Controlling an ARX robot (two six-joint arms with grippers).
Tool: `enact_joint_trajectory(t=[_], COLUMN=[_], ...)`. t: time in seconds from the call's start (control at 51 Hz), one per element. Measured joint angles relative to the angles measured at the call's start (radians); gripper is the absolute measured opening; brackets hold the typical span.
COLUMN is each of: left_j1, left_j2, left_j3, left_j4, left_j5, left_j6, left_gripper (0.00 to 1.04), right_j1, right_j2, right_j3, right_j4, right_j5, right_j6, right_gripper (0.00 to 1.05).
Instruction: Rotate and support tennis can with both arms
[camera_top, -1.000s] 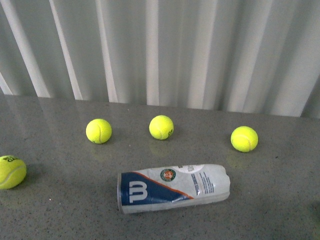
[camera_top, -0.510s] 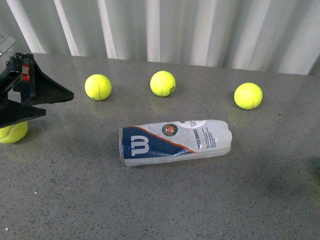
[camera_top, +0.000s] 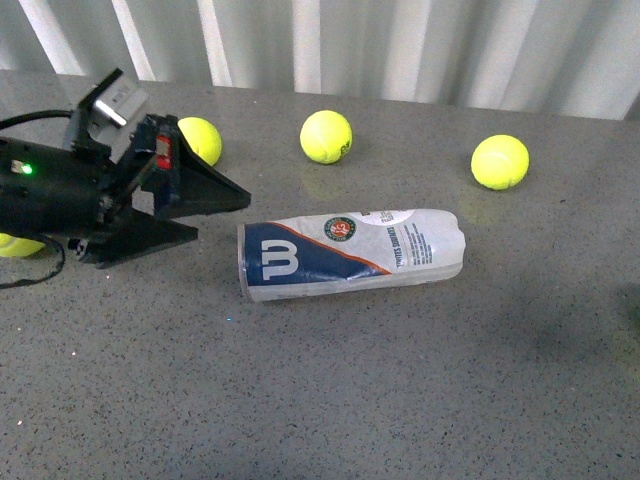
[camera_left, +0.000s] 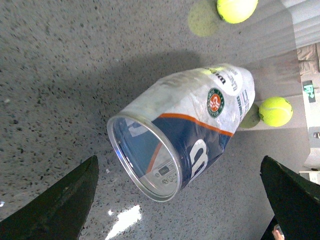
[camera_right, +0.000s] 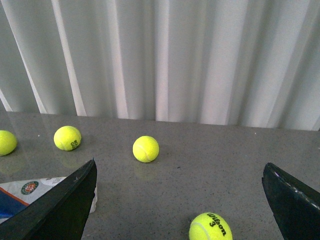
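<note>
Now the left tool (camera_top: 222, 215) stands released, its two black fingers (camera_top: 215, 192) spread wide with nothing between them, low over the grey speckled bench (camera_top: 420, 400). Just ahead of its fingertips, and apart from them, the tennis can (camera_top: 350, 253) lies on its side on the bench. The can's metal-rimmed end (camera_left: 145, 160) faces the tool, with the white W on navy nearest that end and the round green-red logo further along. In the left wrist view the can sits ahead of the gap between the fingers, slanting away from the tool. A green light (camera_top: 27, 168) glows on the left arm (camera_top: 60, 190), and a grey box (camera_top: 112, 100) rides above the tool. One tennis ball (camera_top: 203, 138) peeks out just behind the upper finger. The right tool (camera_right: 179, 163) shows only in its own wrist view. It is released too, fingers far apart and holding nothing, with a corner of the can beside one finger and a lettered ball (camera_right: 210, 227) near the other.
</note>
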Motion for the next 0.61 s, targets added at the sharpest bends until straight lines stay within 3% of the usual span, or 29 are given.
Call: enact_joint_trajectory(t=[0.235,0.451,0.608], left_j1=[-0.040,-0.118,-0.164], left_j2=[0.046,0.109,0.146], left_j3=[-0.002,-0.011,-0.011], left_j4=[0.077,0.319,0.349], left_j5=[0.003,0.009,0.011], left_j6=[-0.072,-0.283,-0.365], left_gripper=[0.98,0.98,0.98], right_j1=[0.000,0.000,0.000], right_j2=[0.000,0.000,0.000], right_j3=[0.000,0.000,0.000], right_j4=[0.000,0.000,0.000], right_j5=[0.000,0.000,0.000], right_j6=[0.000,0.000,0.000], right_gripper=[0.98,0.98,0.98])
